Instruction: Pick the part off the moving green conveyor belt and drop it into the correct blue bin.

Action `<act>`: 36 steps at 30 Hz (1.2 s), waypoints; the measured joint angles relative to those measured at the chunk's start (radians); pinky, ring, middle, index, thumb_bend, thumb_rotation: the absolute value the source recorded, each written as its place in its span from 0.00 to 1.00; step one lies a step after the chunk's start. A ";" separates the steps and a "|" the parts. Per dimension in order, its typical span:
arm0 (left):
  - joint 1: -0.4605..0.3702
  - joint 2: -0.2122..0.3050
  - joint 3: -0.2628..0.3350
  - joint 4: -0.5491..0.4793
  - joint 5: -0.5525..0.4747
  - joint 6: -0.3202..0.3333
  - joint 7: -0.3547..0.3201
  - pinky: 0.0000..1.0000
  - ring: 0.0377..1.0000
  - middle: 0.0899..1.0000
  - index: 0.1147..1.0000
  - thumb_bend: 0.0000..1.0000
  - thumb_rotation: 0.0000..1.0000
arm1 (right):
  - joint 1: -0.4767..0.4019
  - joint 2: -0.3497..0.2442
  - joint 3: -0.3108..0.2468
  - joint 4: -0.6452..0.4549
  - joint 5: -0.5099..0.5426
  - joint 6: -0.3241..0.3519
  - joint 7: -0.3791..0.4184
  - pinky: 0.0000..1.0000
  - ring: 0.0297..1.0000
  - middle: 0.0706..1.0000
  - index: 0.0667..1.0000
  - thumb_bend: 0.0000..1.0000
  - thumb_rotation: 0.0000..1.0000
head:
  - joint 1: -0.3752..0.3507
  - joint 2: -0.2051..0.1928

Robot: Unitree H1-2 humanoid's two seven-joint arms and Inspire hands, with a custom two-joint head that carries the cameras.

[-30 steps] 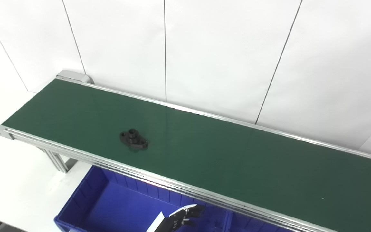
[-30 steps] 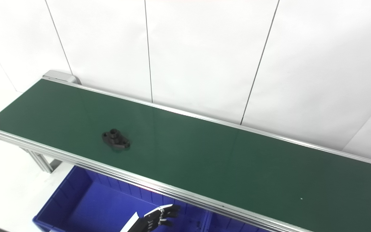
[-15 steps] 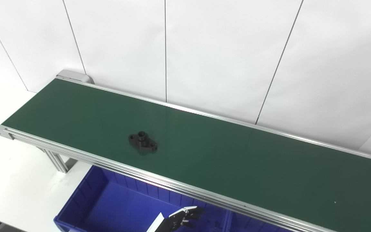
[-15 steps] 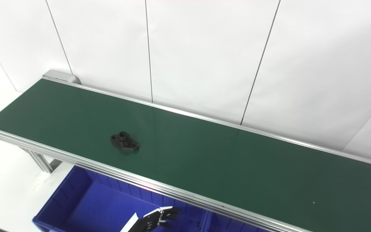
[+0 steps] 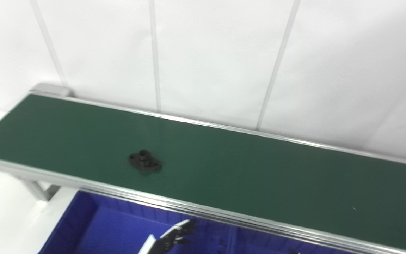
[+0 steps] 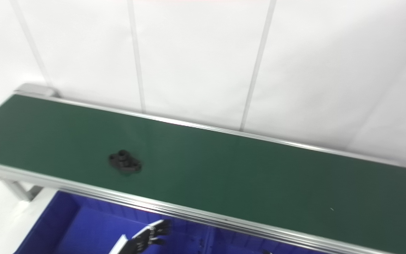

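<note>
A small black flanged part (image 5: 145,162) with a raised hub lies flat on the green conveyor belt (image 5: 259,176), left of the middle and near the belt's front rail. My left hand (image 5: 174,235) hangs low at the bottom edge, below the front rail and over the blue bin (image 5: 93,225). Its dark fingers are spread loosely and hold nothing. The hand is well in front of the part and slightly to its right, and does not touch it. Only a tip of my right hand shows at the bottom edge, right of the middle. The picture is blurred.
An aluminium rail (image 5: 203,211) runs along the belt's front edge, between the hand and the part. A second blue compartment (image 5: 259,243) starts right of a divider. A white panelled wall (image 6: 196,63) stands behind the belt, and a white tabletop (image 5: 2,218) lies at the left.
The part has ridden rightward along the belt. The whole picture has since shifted left and blurred, so the camera has turned. My left hand stays low over the bin.
</note>
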 measured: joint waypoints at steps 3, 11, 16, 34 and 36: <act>-0.006 -0.001 -0.002 0.000 0.003 0.000 0.001 0.75 0.84 0.87 0.86 0.92 0.33 | 0.005 0.008 -0.012 -0.007 -0.001 0.000 0.001 0.75 0.80 0.81 0.87 0.87 0.38 | -0.009 0.006; -0.014 -0.001 0.000 -0.010 0.002 0.000 0.000 0.80 0.86 0.89 0.88 0.87 0.39 | 0.030 0.033 -0.065 -0.129 -0.001 0.000 -0.002 0.79 0.81 0.80 0.87 0.85 0.40 | -0.045 0.097; -0.036 0.001 0.002 -0.019 0.011 0.000 -0.007 0.81 0.87 0.90 0.89 0.85 0.44 | 0.022 0.062 -0.131 -0.260 -0.004 0.000 0.031 0.83 0.83 0.84 0.89 0.80 0.38 | -0.063 0.136; -0.064 0.042 0.026 -0.054 -0.027 0.000 -0.098 0.84 0.88 0.88 0.89 0.85 0.49 | -0.303 0.100 -0.295 -0.502 -0.093 0.387 0.455 0.74 0.80 0.83 0.86 0.80 0.38 | -0.106 0.225; -0.063 0.045 0.036 -0.069 -0.041 0.000 -0.127 0.83 0.87 0.88 0.89 0.85 0.49 | -0.335 0.108 -0.290 -0.496 -0.112 0.428 0.490 0.73 0.80 0.83 0.86 0.81 0.36 | -0.108 0.226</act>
